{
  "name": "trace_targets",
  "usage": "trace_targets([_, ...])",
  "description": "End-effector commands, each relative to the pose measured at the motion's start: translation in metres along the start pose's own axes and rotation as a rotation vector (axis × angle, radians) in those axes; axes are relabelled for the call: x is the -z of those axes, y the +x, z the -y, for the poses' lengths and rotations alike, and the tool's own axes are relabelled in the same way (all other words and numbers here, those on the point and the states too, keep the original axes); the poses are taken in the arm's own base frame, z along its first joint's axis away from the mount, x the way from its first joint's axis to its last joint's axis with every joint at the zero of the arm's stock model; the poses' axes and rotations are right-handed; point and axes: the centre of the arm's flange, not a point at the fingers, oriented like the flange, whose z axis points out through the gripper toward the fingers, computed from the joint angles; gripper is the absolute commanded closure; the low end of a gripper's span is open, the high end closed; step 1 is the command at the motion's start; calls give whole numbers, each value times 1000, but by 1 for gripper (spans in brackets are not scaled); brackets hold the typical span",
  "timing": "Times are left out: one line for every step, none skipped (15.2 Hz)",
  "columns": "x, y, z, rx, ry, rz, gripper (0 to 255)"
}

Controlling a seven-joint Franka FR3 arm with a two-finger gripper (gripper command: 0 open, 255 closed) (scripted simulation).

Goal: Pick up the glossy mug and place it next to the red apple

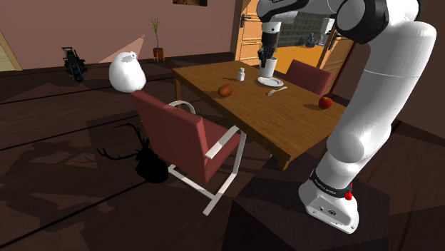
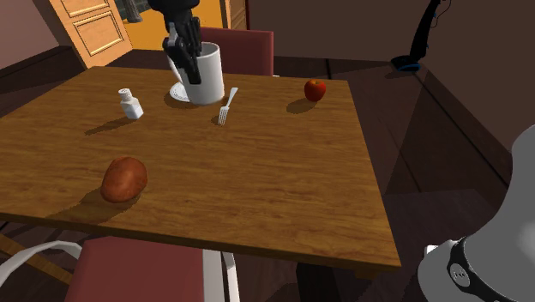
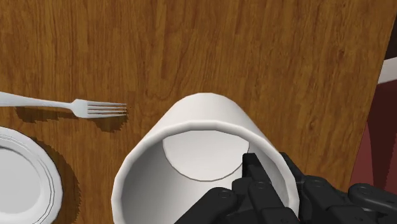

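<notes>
**Mug [image 2: 208, 77] clasped by its rim at the far side of the bench, apple not yet reached**

Gripper [image 2: 190, 67] is closed on the mug's wall: one finger inside the cup, the other outside. The mug is white and upright. It is over bare wood, beside the plate [image 2: 177, 92]; I cannot tell whether its base is clear of the wood. The red apple [image 2: 315, 89] lies well apart, toward the second exterior view's right.

Risks, as judged:
- Hold is on one side of the rim only. The off-centre weight could make the mug tip or slip down between the fingers during travel.
- Fork [image 2: 226, 105] lies between mug and apple. A low carry could catch it and drag it.
- Apple is round, so a touch from the mug on set-down could roll it.

Room:
- Apple is near the bench [image 2: 274, 189] corner, with far and right edges close behind it.
- Bare wood lies open between fork and apple and on the apple's near side, the safer spot.
- Shaker [image 2: 131, 104] and a brown lump [image 2: 124, 179] are off the path.
</notes>
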Motion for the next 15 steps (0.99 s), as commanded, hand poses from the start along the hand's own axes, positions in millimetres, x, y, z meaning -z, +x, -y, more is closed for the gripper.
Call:
trace_targets([-1,-15,-21,2,0,0,255])
trace_targets([-1,-21,-33,2,0,0,255])
trace_targets([-2,-28,-44,2,0,0,255])
trace_targets([-3,-35,-55,2,0,0,255])
trace_targets([-4,-41,-67,2,0,0,255])
trace_targets([-5,-48,-78,2,0,0,255])
trace_targets([-5,-55,-90,2,0,0,255])
trace_targets([-6,-61,-101,2,0,0,255])
trace_targets([-7,-68,-112,2,0,0,255])
trace_targets([-8,-74,-124,2,0,0,255])
trace_targets([-9,-81,-135,2,0,0,255])
trace_targets([-10,-88,-147,2,0,0,255])
trace_targets([-10,-94,-158,2,0,0,255])
trace_targets([-11,-101,-169,2,0,0,255])
trace_targets([-12,-108,-181,2,0,0,255])
